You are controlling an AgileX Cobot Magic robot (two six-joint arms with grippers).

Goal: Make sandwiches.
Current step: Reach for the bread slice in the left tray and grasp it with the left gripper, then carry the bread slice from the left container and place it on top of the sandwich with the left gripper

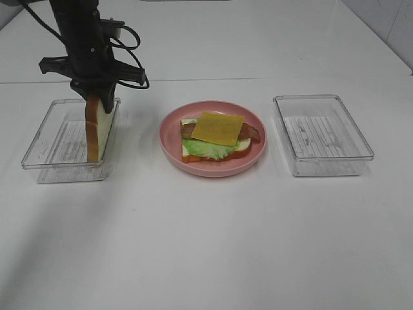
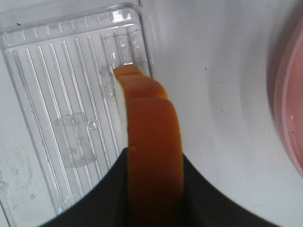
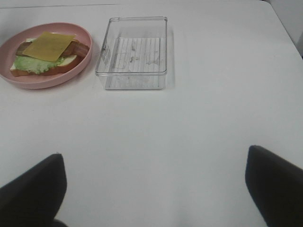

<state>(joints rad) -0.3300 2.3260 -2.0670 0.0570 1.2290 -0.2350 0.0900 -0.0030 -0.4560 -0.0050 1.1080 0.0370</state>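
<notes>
My left gripper is shut on a white bread slice with orange-brown crust, held upright on edge over the right side of the left clear tray. The left wrist view shows the slice's crust between the jaws above that tray. On the pink plate lies a stack: bread slice, green lettuce, bacon and yellow cheese on top. The stack also shows in the right wrist view. My right gripper is open, back from the plate, out of the exterior high view.
A second clear plastic tray stands right of the plate, with nothing in it; it also shows in the right wrist view. The white table stretches in front. A table edge runs along the back.
</notes>
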